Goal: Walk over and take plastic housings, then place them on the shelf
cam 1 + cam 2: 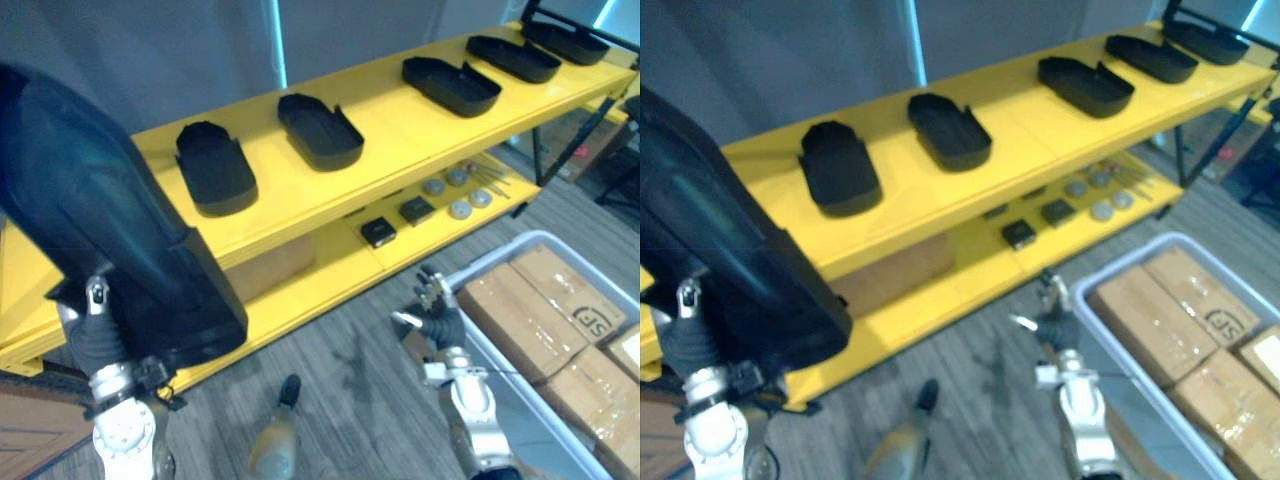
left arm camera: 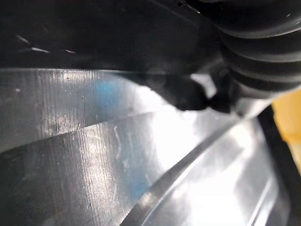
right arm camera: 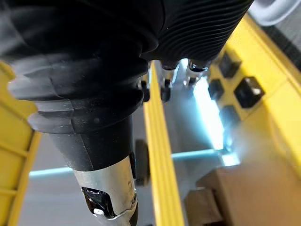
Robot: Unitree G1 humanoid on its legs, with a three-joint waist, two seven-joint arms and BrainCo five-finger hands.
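five housings sit in a row on the top shelf. a sixth housing is up at the left hand, grip hidden, cannot tell. right hand hangs loosely spread, empty.

raised housing: black, tilted, at left | shelved housings: five, open-side-up, row on yellow shelf

Wears dark ribbed covers over the left robot hand and the right robot hand, shows silver fingers with dark tips on the right, and runs back into silver-grey forearms with pale ringed cuffs.
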